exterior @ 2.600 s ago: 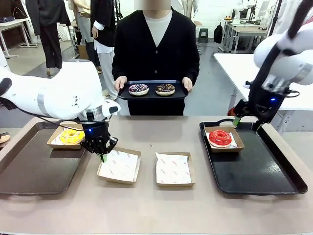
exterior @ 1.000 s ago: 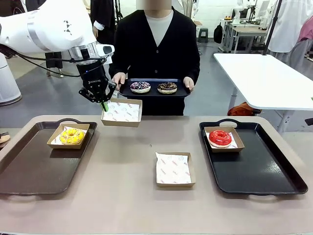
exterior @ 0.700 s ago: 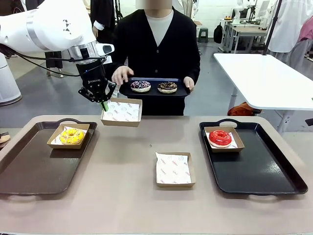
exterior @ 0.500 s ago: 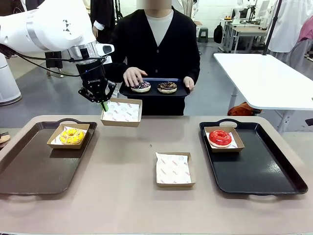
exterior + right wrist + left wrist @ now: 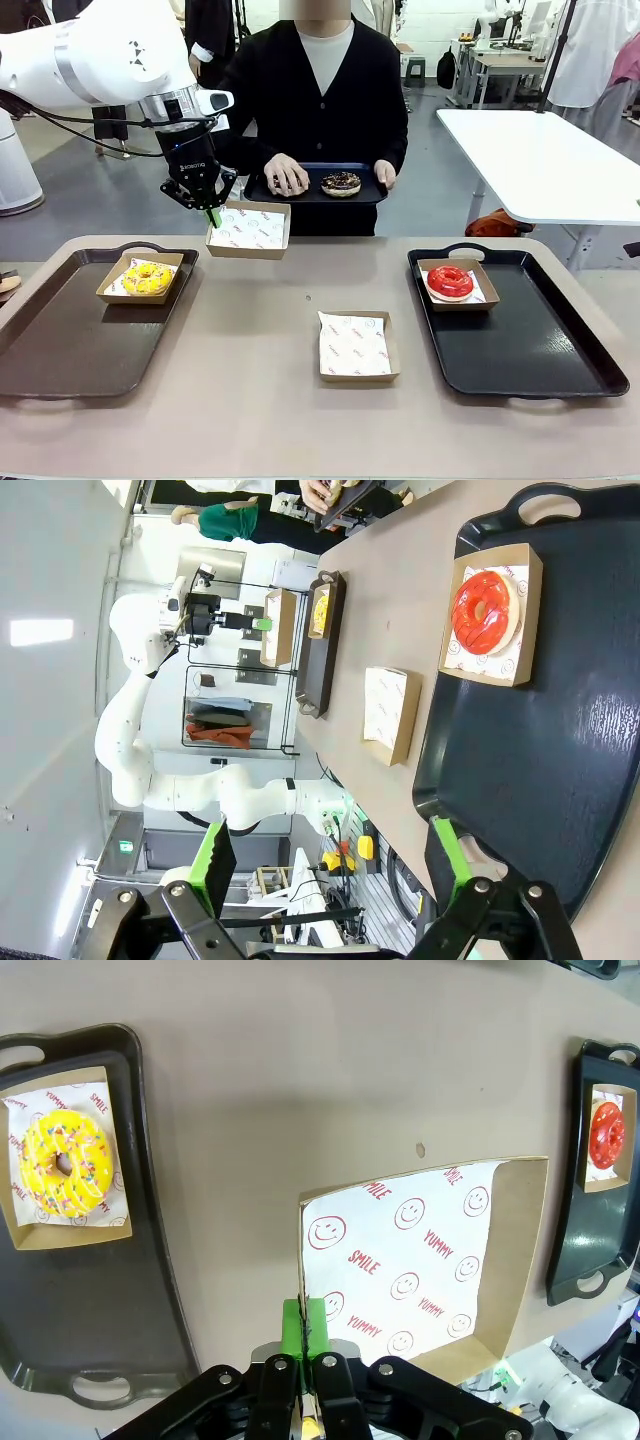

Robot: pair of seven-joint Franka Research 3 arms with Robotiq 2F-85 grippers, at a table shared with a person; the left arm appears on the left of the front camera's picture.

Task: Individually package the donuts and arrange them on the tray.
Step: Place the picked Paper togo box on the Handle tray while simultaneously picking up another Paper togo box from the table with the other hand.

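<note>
- The left tray (image 5: pixel 60 360) lies along the table's (image 5: pixel 300 420) left edge. Against its far edge sits a paper-lined cardboard box (image 5: pixel 115 287) holding the yellow-iced donut (image 5: pixel 147 277), so that one looks packaged and placed.
- The left gripper (image 5: pixel 212 213) hangs in the air over the table's far edge, left of the middle. Its green pads are pinched on the left wall of an empty lined box (image 5: pixel 249 229). It holds the box level and open side up, close to the person, probably so a donut can be set in.
- The person stands at the far edge with a small black tray (image 5: pixel 315 199). One hand (image 5: pixel 287 175) covers the tray's left end, likely grasping a donut I cannot make out. The chocolate-iced donut (image 5: pixel 341 183) sits bare on the tray's right half.
- A second empty box (image 5: pixel 358 346) waits near the table's middle.
- The right tray (image 5: pixel 530 350) lies along the right edge, with the boxed red-iced donut (image 5: pixel 450 281) in its far left corner.
- The right gripper (image 5: pixel 330 840) hangs to the right of that tray, fingers spread and holding nothing, seemingly parked clear.
</note>
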